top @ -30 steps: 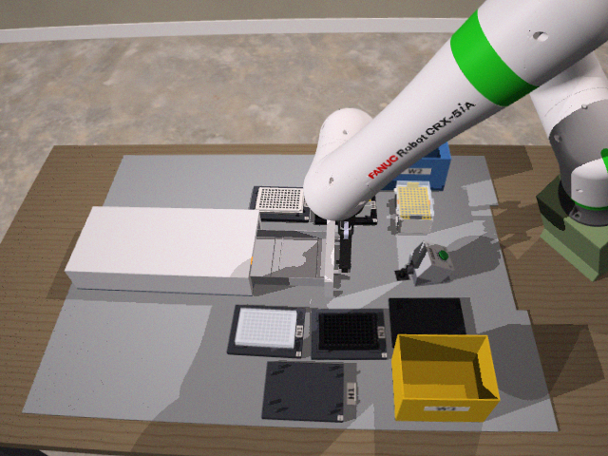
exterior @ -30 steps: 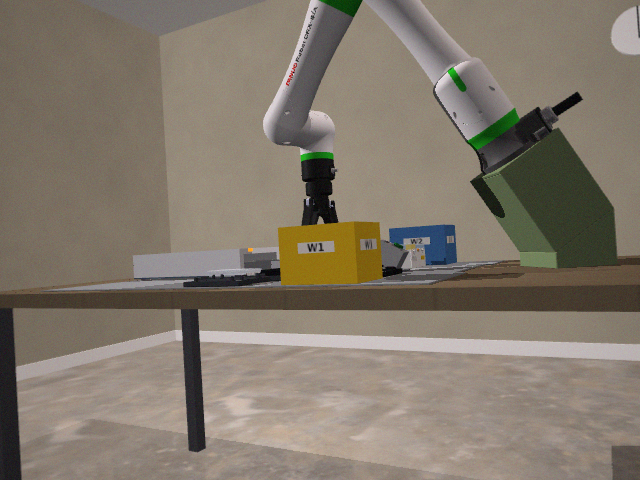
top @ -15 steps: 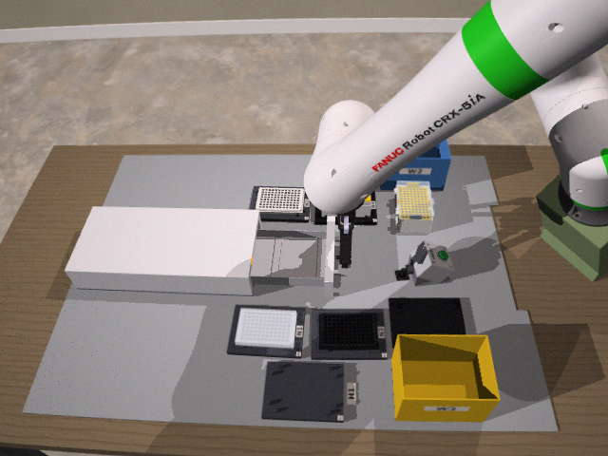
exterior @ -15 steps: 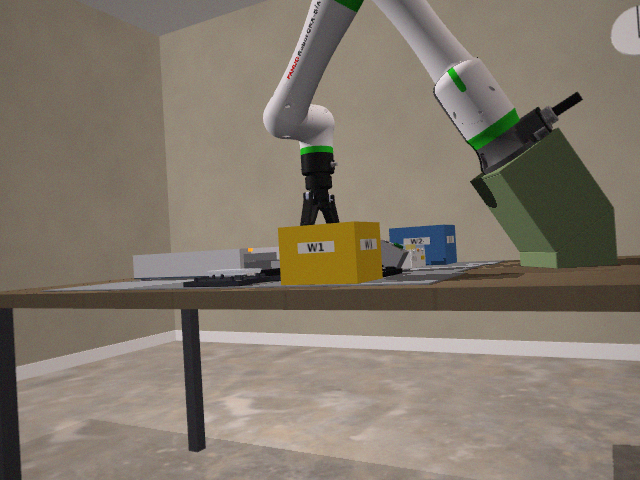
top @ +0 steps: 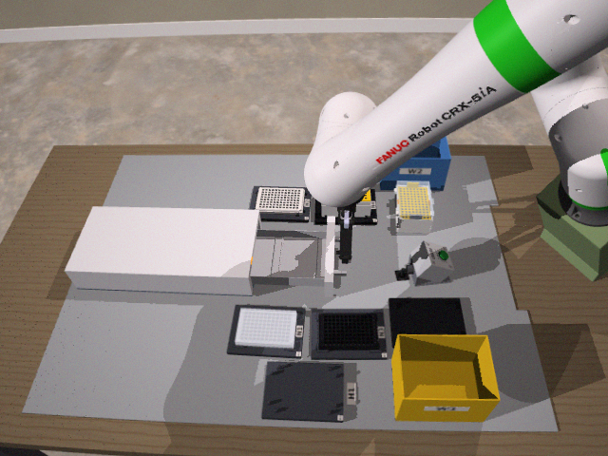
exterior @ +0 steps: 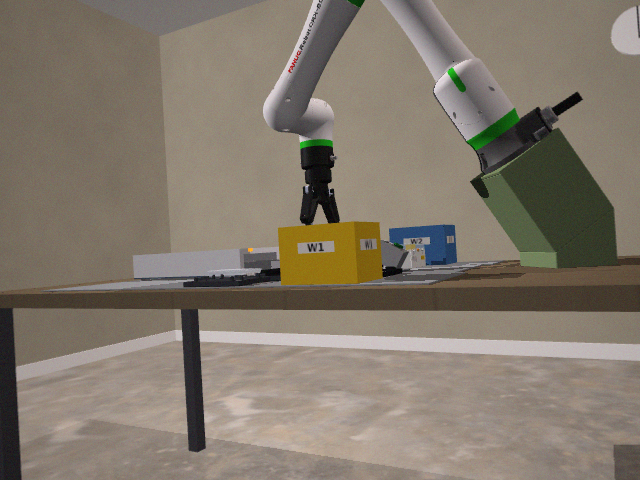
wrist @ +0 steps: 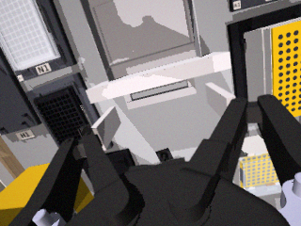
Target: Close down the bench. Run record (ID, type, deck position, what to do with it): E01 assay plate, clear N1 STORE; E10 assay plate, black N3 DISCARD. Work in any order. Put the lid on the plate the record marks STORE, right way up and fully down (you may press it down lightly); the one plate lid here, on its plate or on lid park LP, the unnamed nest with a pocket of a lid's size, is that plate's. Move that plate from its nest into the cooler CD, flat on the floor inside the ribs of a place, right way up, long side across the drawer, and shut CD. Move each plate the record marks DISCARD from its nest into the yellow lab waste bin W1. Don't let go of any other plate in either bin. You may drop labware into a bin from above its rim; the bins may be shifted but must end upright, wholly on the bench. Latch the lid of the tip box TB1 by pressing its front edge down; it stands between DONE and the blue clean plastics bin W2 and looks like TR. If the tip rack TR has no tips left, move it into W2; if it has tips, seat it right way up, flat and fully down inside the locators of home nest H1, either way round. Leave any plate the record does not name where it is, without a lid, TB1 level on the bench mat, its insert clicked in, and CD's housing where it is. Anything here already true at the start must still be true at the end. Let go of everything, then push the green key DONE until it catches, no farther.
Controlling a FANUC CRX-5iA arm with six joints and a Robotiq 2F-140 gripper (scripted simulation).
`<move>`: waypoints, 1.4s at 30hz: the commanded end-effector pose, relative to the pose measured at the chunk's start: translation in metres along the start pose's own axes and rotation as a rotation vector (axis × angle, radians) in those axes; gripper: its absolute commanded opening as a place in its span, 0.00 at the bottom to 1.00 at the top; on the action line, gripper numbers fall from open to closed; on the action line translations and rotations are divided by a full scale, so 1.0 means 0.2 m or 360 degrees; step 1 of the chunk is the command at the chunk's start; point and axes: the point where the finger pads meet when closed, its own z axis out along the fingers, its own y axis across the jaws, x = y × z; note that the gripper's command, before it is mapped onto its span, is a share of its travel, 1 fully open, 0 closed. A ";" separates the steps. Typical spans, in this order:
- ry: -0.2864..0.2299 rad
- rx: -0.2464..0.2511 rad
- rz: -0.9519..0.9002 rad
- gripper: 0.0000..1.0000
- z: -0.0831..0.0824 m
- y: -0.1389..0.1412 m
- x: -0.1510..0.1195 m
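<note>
Gripper (top: pixel 343 259) spread wide, holding nothing, hanging just right of cooler CD's open drawer (top: pixel 287 262) front. Clear plate E01 (top: pixel 266 328) sitting in N1, near side, lid already on it. Black E10 (top: pixel 349 331) in N3 beside it. Risk: dropping low here could clip the drawer front and shove it or the housing (top: pixel 161 247). Lidding comes before storing.

I see beige walls (exterior: pixel 103 155) meeting at a corner, a white baseboard (exterior: pixel 413 343) along their foot, and a mottled concrete floor (exterior: pixel 336 403). A brown wooden table (exterior: pixel 465 297) stands on dark legs (exterior: pixel 192 377).
</note>
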 end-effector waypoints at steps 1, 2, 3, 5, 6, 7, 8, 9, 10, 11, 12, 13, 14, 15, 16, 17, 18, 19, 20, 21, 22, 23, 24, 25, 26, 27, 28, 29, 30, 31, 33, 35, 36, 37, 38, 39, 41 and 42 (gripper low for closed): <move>0.0000 0.0000 0.0000 0.87 -0.03 0.00 0.00; 0.0000 0.0000 0.0000 0.87 -0.03 0.00 0.00; 0.0000 0.0000 0.0000 0.87 -0.04 0.00 0.00; 0.0000 0.0000 0.0000 0.87 -0.05 0.00 0.00; 0.0000 0.0000 0.0000 0.87 -0.06 0.00 0.00; 0.0000 0.0000 0.0000 0.87 -0.07 0.00 0.00; 0.0000 0.0000 0.0000 0.87 -0.07 0.00 0.00; 0.0000 0.0000 0.0000 0.87 -0.07 0.00 0.00; 0.0000 0.0000 0.0000 0.87 -0.07 0.00 0.00; 0.0000 0.0000 0.0000 0.87 -0.08 0.00 0.00; 0.0000 0.0000 0.0000 0.87 -0.09 0.00 0.00; 0.0000 0.0000 0.0000 0.87 -0.09 0.00 0.00; 0.0000 0.0000 0.0000 0.87 -0.10 0.00 0.00; 0.0000 0.0000 0.0000 0.87 -0.11 0.00 0.00; 0.0000 0.0000 0.0000 0.87 -0.11 0.00 0.00; 0.0000 0.0000 0.0000 0.87 -0.12 0.00 0.00; 0.0000 0.0000 0.0000 0.87 -0.13 0.00 0.00; 0.0000 0.0000 0.0000 0.87 -0.13 0.00 0.00; 0.0000 0.0000 0.0000 0.87 -0.14 0.00 0.00; 0.0000 0.0000 0.0000 0.87 -0.15 0.00 0.00; 0.0000 0.0000 0.0000 0.87 -0.15 0.00 0.00; 0.0000 0.0000 0.0000 0.87 -0.16 0.00 0.00; 0.0000 0.0000 0.0000 0.87 -0.17 0.00 0.00; 0.0000 0.0000 0.0000 0.87 -0.17 0.00 0.00; 0.0000 0.0000 0.0000 0.87 -0.17 0.00 0.00; 0.0000 0.0000 0.0000 0.87 -0.17 0.00 0.00; 0.0000 0.0000 0.0000 0.87 -0.18 0.00 0.00; 0.0000 0.0000 0.0000 0.87 -0.19 0.00 0.00; 0.0000 0.0000 0.0000 0.87 -0.19 0.00 0.00; 0.0000 0.0000 0.0000 0.87 -0.20 0.00 0.00; 0.0000 0.0000 0.0000 0.87 -0.21 0.00 0.00; 0.0000 0.0000 0.0000 0.87 -0.23 0.00 0.00; 0.0000 0.0000 0.0000 0.87 -0.23 0.00 0.00; 0.0000 0.0000 0.0000 0.87 -0.24 0.00 0.00; 0.0000 0.0000 0.0000 0.87 -0.25 0.00 0.00; 0.0000 0.0000 0.0000 0.87 -0.25 0.00 0.00; 0.0000 0.0000 0.0000 0.87 -0.27 0.00 0.00; 0.0000 0.0000 0.0000 0.87 -0.27 0.00 0.00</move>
